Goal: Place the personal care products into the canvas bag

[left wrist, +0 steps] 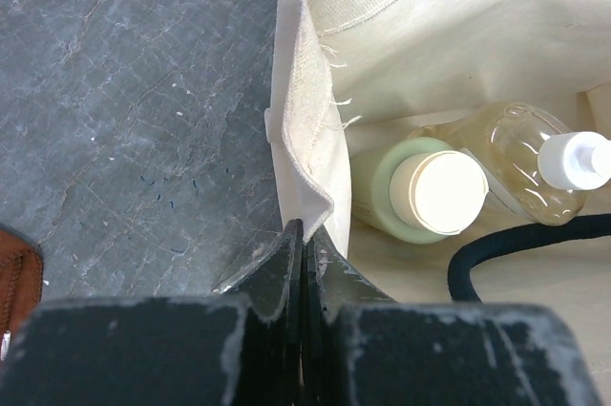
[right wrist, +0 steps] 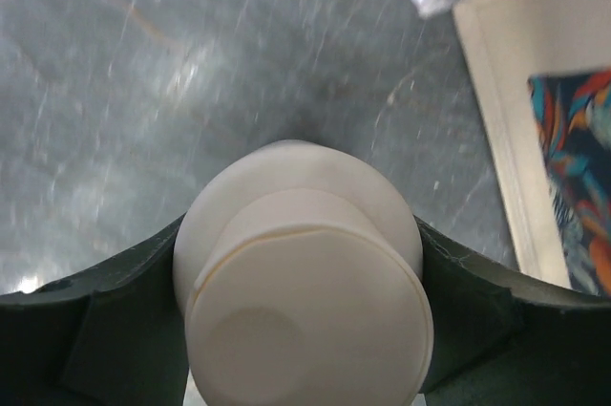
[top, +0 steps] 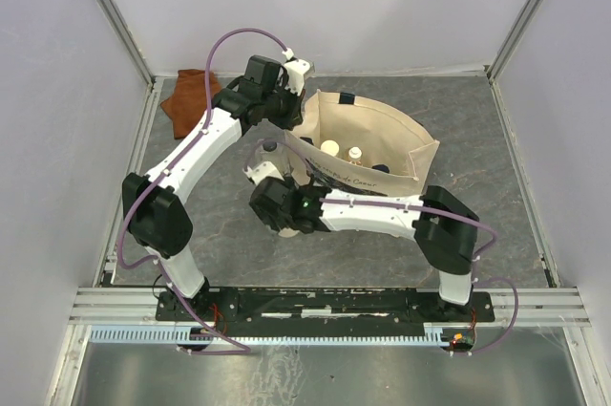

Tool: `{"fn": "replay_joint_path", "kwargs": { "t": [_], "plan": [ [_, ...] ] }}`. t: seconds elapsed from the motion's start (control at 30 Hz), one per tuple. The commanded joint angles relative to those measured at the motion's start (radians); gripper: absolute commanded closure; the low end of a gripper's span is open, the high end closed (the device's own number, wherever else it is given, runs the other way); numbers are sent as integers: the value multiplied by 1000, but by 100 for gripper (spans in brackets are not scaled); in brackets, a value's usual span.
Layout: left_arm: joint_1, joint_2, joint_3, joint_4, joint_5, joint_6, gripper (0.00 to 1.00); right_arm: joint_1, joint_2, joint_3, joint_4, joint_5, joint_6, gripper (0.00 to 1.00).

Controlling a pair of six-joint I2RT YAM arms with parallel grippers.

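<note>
Right gripper [right wrist: 301, 234]: clamped on cream cylindrical white-capped bottle [right wrist: 305, 320]. Left gripper [left wrist: 304, 234]: pinching the rim of the beige canvas bag [left wrist: 307, 110]. Best lifted well above the rim before release.

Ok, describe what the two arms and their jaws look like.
The left arm and right arm share white link shells and black joint housings, each trailing a purple cable. The jaws are dark; the left pair's edges are scuffed pale.

My left pincer [left wrist: 304, 231] reaches toward one o'clock, pinched tight. My right pincer [right wrist: 304, 282] points to nine o'clock, clamped.
</note>
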Motion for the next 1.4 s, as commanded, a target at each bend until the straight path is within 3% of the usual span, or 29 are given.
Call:
{"fn": "replay_joint_path", "kwargs": {
  "t": [0.0,0.3,0.47,0.63,0.83,1.0,1.37],
  "plan": [
    [11,-40,2,25,18,7,97,70,-150,-50,-142,2,74,65],
    [12,-41,-1,26,20,6,97,172,-368,-66,-424,107,260,68],
    [11,-35,-5,26,18,4,97,187,-507,-10,-566,163,338,63],
    [12,-37,-12,25,17,5,97,186,-602,137,-710,266,341,57],
    [12,-41,-14,25,13,7,97,165,-587,382,-843,356,264,51],
    [13,-44,-18,26,17,4,97,47,-580,493,-782,345,117,47],
    [12,-49,-9,19,15,7,97,-390,-425,663,-632,22,-118,47]
  ]
}}
